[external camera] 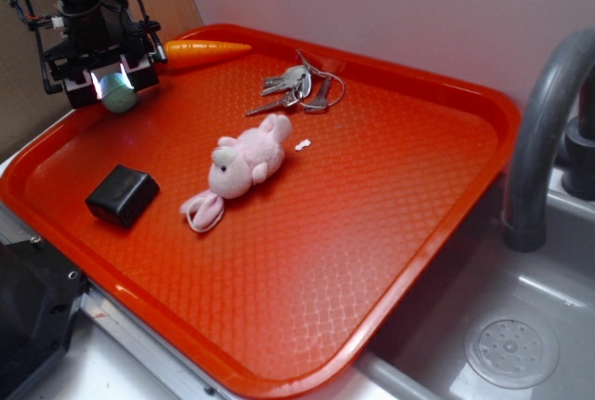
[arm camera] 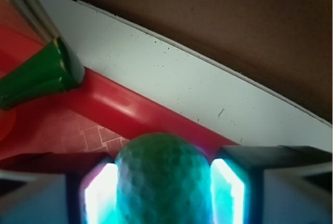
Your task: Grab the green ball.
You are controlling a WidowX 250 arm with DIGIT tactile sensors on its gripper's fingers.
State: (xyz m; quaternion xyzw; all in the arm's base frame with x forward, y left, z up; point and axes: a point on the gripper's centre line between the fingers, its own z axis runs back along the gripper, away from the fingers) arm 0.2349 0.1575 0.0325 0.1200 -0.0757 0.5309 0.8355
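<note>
Ball: the green ball [external camera: 119, 93] sits between the two fingers of the gripper [external camera: 118, 85], at the far left corner of the red tray [external camera: 390, 233]; whether it rests on the tray floor or is just lifted off it cannot be told.
Ball, wrist view: the green ball [arm camera: 162, 179] fills the gap between the glowing pads [arm camera: 99, 195], its dimpled surface touching both sides.
Pincer: the gripper [arm camera: 162, 193] is closed down to the ball's width and has hold of it.
Arm: the black arm reaches down from the upper left, fingers pointing downward over the tray's corner, cables running up its body.
Carrot: an orange carrot [external camera: 206, 47] lies just right of the gripper along the tray's far rim; its green top [arm camera: 39, 78] shows in the wrist view at left.
Keys: a bunch of keys [external camera: 299, 86] lies further right, near the far edge.
Plush: a pink plush [external camera: 244, 166] lies mid-tray, well apart from the ball.
Box: a small black box [external camera: 123, 195] sits near the left rim.
Surroundings: a grey faucet [external camera: 548, 130] and sink [external camera: 521, 344] stand right of the tray; a pale wall runs behind, a brown panel at the far left.
</note>
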